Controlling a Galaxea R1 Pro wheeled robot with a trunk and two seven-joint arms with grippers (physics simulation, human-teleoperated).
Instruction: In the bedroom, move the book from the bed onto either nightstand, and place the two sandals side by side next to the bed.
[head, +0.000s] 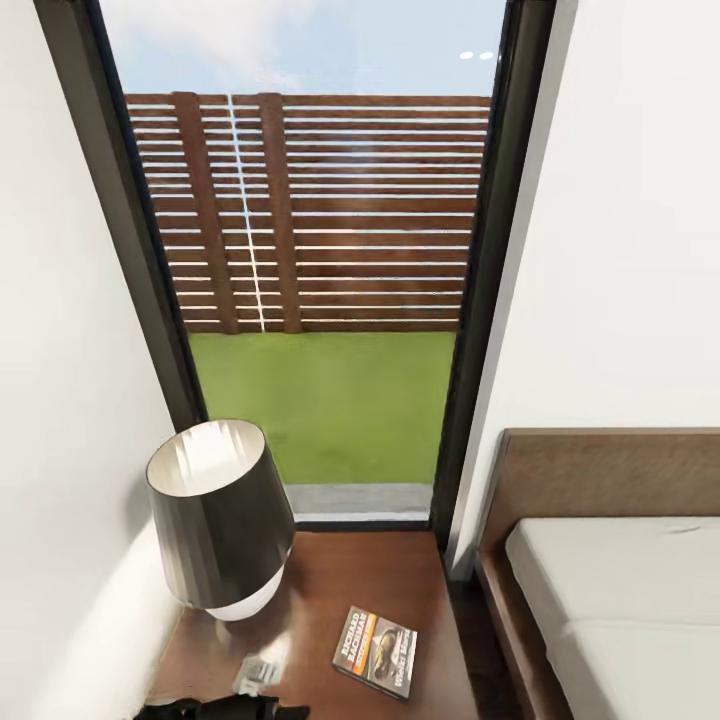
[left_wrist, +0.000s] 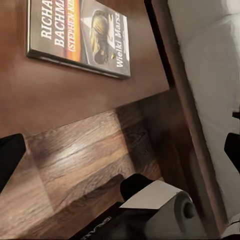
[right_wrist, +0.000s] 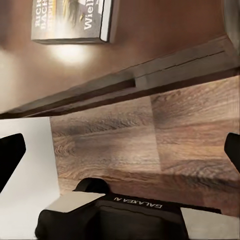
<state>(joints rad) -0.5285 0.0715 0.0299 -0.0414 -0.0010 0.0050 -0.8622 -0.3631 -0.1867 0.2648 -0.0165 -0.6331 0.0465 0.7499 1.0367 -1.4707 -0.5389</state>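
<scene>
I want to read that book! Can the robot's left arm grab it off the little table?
Probably yes. The book lies flat on the nightstand, clear of the lamp. In the left wrist view nothing stands between the open left gripper and the book.

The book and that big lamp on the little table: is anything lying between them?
No. In the head view, bare glossy wood of the nightstand separates the book from the lamp.

One book (head: 376, 651) lies on one nightstand (head: 340, 580). One lamp (head: 218, 515) stands there. One bed (head: 610, 590) and one window (head: 320, 280) are present.
</scene>
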